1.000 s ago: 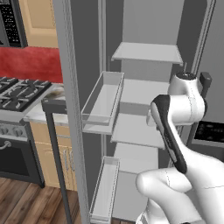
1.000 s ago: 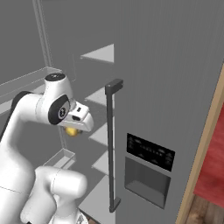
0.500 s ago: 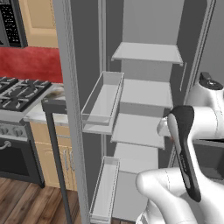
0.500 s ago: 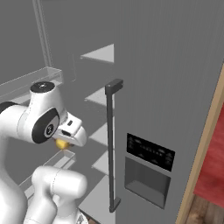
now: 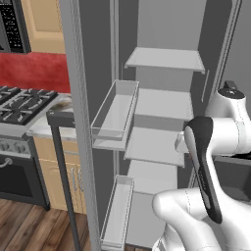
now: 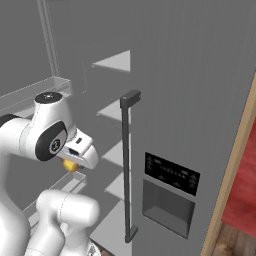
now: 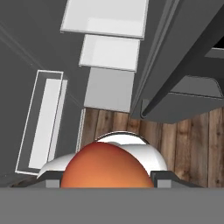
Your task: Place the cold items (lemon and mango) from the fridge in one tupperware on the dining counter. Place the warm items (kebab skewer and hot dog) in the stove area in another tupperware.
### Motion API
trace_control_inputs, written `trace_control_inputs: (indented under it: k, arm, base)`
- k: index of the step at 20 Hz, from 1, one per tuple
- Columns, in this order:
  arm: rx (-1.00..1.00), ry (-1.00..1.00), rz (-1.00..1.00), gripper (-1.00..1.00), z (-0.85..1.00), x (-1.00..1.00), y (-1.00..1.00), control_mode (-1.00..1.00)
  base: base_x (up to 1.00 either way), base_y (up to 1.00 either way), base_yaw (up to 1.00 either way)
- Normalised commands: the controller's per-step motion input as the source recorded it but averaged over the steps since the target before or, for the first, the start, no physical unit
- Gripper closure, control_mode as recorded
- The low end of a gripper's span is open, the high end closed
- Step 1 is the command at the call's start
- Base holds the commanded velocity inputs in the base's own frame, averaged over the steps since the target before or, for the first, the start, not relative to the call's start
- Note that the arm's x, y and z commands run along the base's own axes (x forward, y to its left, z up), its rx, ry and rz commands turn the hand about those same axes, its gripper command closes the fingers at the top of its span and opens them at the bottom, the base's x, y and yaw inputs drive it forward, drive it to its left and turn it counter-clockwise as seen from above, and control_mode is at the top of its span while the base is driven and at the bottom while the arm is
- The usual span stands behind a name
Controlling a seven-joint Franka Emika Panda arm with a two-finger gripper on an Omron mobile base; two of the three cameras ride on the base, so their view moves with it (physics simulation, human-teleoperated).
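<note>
An orange-red mango [image 7: 106, 168] sits between the two dark fingertips [image 7: 162, 176] of my gripper [image 7: 107, 178], which is shut on it. The hand points down over the wooden floor in front of the open fridge. From the right base camera, the mango [image 6: 70, 165] shows as a yellow-orange lump under the white hand, where the gripper [image 6: 72, 164] hangs beside the arm's elbow. The lemon, kebab skewer, hot dog and tupperware are out of view.
The open fridge [image 5: 166, 103] has bare white shelves and door bins [image 5: 115, 115] on the left door. The closed right door carries a tall dark handle [image 6: 128, 165] and a dispenser panel [image 6: 170, 195]. A stove [image 5: 22, 105] stands at left.
The arm has drawn back out of the fridge and sunk lower with the mango still held. The hand now points down at the floor.
</note>
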Motion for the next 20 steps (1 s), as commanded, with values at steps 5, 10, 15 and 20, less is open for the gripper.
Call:
trace_control_inputs:
  k: [5, 10, 15, 20]
  arm:
    - [0.00, 0.00, 0.00, 1.00, 0.00, 0.00, 0.00, 1.00]
    - [0.00, 0.00, 0.00, 1.00, 0.00, 0.00, 0.00, 1.00]
    - [0.00, 0.00, 0.00, 1.00, 0.00, 0.00, 0.00, 1.00]
    - [0.00, 0.00, 0.00, 1.00, 0.00, 0.00, 0.00, 1.00]
  base:
    - [0.00, 0.00, 0.00]
    - [0.00, -0.03, 0.00]
    - [-0.60, -0.10, 0.40]
    - [-0.81, -0.19, 0.57]
